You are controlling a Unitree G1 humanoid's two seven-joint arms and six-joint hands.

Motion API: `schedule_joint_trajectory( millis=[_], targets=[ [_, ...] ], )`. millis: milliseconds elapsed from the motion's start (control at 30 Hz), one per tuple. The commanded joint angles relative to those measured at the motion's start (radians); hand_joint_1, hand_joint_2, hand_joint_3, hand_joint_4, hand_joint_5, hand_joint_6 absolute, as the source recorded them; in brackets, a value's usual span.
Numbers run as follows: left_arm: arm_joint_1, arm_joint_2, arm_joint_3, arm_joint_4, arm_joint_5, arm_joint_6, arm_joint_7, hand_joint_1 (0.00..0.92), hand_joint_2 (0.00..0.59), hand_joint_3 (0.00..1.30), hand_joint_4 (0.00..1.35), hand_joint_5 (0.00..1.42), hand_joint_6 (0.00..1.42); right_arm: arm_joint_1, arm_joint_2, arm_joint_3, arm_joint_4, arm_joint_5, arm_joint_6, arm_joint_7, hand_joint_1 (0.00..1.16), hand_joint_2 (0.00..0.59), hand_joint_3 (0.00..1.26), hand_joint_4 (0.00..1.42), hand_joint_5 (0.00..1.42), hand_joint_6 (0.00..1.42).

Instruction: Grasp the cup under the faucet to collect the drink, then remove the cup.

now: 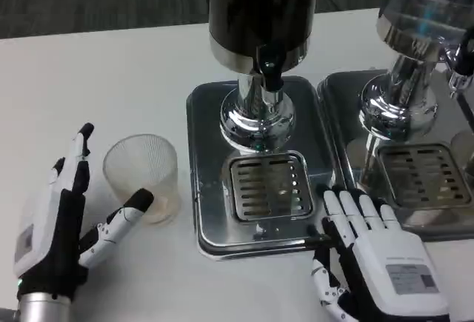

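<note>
Looking down from the head view, the clear ribbed plastic cup (141, 176) stands upright on the white table (111, 78), just left of the polished steel drip tray (211, 159) and not yet under the black faucet spout (271, 78) of the dark-bodied drink dispenser (263, 11). It appears empty apart from a faint tint near the bottom. The left hand (63, 222) stands edge-up beside the cup with its fingers spread wide: the long fingers reach up along the cup's left side, and the thumb comes in at the cup's near side, at or very near touching. Nothing is held yet; the hand brackets the cup without closing on it. The right hand (374, 252) lies palm down with fingers apart, their tips resting on the front edge of the tray by the slotted grille (268, 183), holding nothing. A second chrome dispenser (415, 63) stands on its own tray to the right.

By my judgement the task is barely begun. The grasp remains to be closed, then the cup must be carried over the grille beneath the spout, filled, and taken away.
</note>
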Motion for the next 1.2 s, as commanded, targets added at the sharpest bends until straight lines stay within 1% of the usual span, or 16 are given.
schedule_joint_trajectory(
  millis=[33,167,400,433,567,667,933,1200],
  targets=[
    [-0.050,0.003,-0.019,0.065,-0.001,0.000,-0.024,0.043,0.029,0.00,0.00,0.09,0.00,-0.009,0.000,0.010,0.001,-0.005,0.002,-0.016,0.01,0.555,0.00,0.00,0.00,0.00],
    [-0.065,0.001,-0.034,0.095,0.014,0.009,-0.008,0.074,0.036,0.00,0.00,0.12,0.00,-0.019,0.004,0.008,0.014,0.005,0.003,-0.019,0.01,0.555,0.00,0.00,0.00,0.00],
    [-0.091,0.006,-0.052,0.122,0.008,0.056,-0.040,0.115,0.045,0.00,0.00,0.14,0.04,-0.028,0.009,0.008,0.027,0.012,0.003,-0.025,0.01,0.542,0.01,0.00,0.00,0.00],
    [-0.091,0.006,-0.053,0.121,0.006,0.067,-0.047,0.118,0.052,0.00,0.00,0.15,0.05,-0.029,0.008,0.009,0.028,0.009,0.003,-0.027,0.01,0.542,0.01,0.00,0.00,0.00],
    [-0.107,0.009,-0.059,0.126,-0.005,0.101,-0.099,0.146,0.051,0.03,0.00,0.20,0.12,-0.034,0.008,0.012,0.032,0.012,0.001,-0.025,0.01,0.542,0.01,0.00,0.00,0.00],
    [-0.117,0.012,-0.064,0.125,-0.010,0.111,-0.123,0.159,0.053,0.05,0.00,0.22,0.13,-0.036,0.008,0.010,0.035,0.016,0.000,-0.025,0.00,0.542,0.01,0.00,0.00,0.00],
    [-0.141,0.024,-0.084,0.127,-0.010,0.117,-0.154,0.194,0.052,0.07,0.07,0.29,0.22,-0.043,0.009,0.017,0.041,0.017,0.002,-0.024,0.00,0.542,0.02,0.00,0.00,0.00],
    [-0.154,0.029,-0.101,0.141,-0.019,0.077,-0.163,0.255,0.057,0.09,0.09,0.35,0.31,-0.040,0.012,0.016,0.037,0.021,0.010,-0.024,0.00,0.542,0.02,0.00,0.00,0.00]
  ],
)
